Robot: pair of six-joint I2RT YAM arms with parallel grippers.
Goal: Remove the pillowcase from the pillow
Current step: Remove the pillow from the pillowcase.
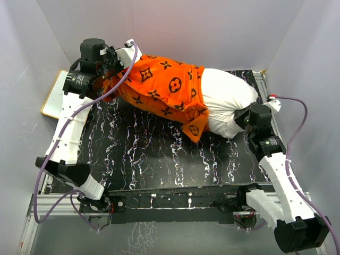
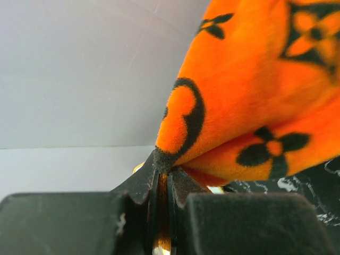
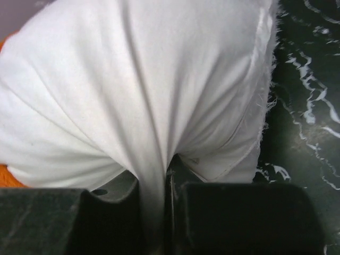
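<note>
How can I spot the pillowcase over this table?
Look at the black marbled table; a plump white pillow is held up above its far part by the grippers. The pillowcase covers its left part. It alone is bright orange with dark flower prints.

I see plush, fuzzy cloth on the pillowcase (image 1: 164, 87). The pillow (image 3: 133, 79) is matt woven fabric, the table (image 1: 159, 154) smooth.

No readable text or labels, pillowcase (image 1: 164, 87) bears only flower motifs
</note>
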